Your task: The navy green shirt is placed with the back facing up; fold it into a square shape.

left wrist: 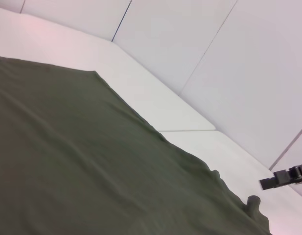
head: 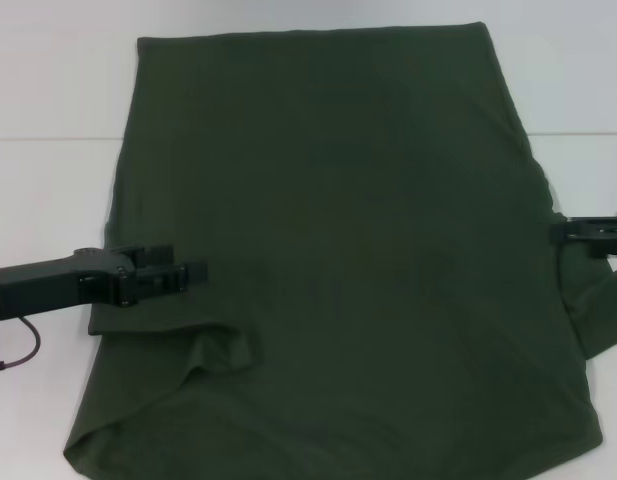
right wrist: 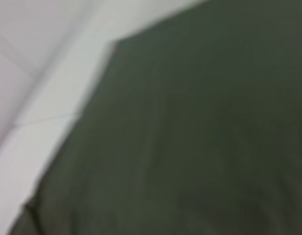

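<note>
navy green shirt (head: 338,250) lies flat on table (head: 48,90). left gripper (head: 178,273) over its left edge, right gripper (head: 578,232) at right edge; both are empty and the left one is open, but whether the right one is open cannot be determined.

Navy green shirt (head: 348,250) — soft matt cloth — on smooth white table (head: 48,90)

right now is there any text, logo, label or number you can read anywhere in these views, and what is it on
None can be read.
The navy green shirt shows a plain side in all three views, with no print or tag visible.
The left gripper and right gripper at the shirt's side edges show no legible markings.
The white table is blank.
</note>
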Robot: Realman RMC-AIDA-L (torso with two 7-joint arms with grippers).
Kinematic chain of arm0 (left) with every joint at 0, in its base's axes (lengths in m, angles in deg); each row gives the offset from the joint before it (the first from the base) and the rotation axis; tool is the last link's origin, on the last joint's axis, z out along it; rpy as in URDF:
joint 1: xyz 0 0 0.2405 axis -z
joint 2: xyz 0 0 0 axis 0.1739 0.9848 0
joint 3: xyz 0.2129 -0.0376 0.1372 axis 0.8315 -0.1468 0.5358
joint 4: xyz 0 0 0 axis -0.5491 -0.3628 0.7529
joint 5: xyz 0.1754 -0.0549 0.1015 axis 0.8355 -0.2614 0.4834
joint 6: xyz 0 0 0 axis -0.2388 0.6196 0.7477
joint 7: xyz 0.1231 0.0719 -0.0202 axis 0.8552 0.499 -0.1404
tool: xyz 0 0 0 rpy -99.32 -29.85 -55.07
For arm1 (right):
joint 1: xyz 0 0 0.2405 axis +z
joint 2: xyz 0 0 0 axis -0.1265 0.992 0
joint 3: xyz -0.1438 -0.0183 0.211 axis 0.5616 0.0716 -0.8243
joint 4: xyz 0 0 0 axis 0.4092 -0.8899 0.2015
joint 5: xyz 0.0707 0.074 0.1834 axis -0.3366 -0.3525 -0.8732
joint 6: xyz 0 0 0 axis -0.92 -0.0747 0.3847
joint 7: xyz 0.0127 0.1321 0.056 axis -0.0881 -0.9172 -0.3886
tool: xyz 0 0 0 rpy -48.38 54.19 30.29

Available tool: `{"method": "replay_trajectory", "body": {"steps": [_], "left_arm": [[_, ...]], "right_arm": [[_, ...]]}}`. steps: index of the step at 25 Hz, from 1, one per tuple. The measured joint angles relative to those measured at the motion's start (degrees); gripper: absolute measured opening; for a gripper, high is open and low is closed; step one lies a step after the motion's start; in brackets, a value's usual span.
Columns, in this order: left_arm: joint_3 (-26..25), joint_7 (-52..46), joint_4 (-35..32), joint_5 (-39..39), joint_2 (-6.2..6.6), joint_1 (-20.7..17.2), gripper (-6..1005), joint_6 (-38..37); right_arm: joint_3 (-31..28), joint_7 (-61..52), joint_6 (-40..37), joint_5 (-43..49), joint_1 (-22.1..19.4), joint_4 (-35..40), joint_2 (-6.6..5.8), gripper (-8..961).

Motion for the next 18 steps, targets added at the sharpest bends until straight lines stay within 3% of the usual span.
{"method": "replay_trajectory", "body": {"steps": [2, 6, 18], "left_arm": [[-0.3, 0.9, 0.6, -0.2, 0.01, 0.1, 752, 0.0], [-0.1, 1.6, 1.2, -0.5, 0.01, 0.6, 752, 0.0], [0.0, 1.8, 1.9, -2.7, -0.01, 1.0, 752, -0.1]], "right_arm": [[-0.6, -5.7, -2.1, 4.5, 0.2, 3.5, -1.05, 947], [-1.9, -10.0, -3.3, 13.0, 0.6, 7.8, -1.12, 947], [0.3, 0.9, 0.9, 17.8, 1.2, 6.5, 0.99, 946]]}}
